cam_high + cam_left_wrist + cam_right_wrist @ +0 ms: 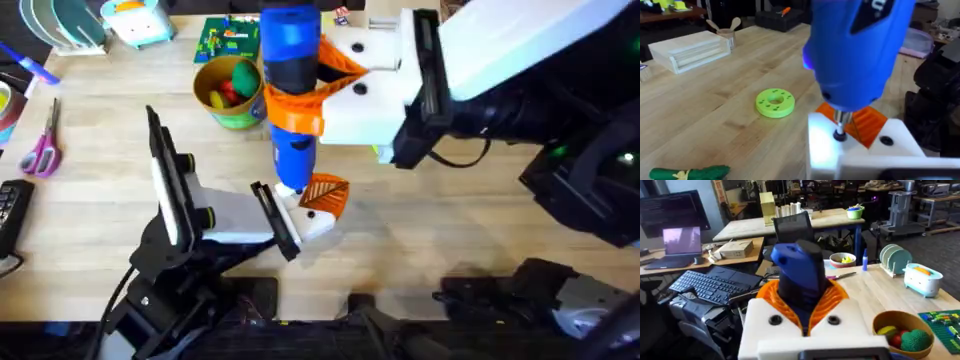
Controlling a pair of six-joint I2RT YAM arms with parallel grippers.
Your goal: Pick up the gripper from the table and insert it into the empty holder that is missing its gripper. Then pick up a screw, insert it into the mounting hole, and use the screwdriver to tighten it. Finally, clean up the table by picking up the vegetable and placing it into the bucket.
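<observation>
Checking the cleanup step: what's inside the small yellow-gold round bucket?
The yellow-gold round bucket holds red, yellow and knobbly green toy food. No slim dark-green leafy vegetable inside; it lies on the wooden table. The bucket's bottom is covered.

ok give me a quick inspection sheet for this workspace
surface: wooden table, bare in the middle
job's things: blue screwdriver upright, bit on the white holder; orange gripper seated there; vegetable lying on the table; bucket holding toy food
clutter: green disc, scissors, keyboard, dish rack
grippers: right gripper shut on the screwdriver; left gripper shut
cables: black one by the right arm
surroundings: workshop tables, laptop
</observation>
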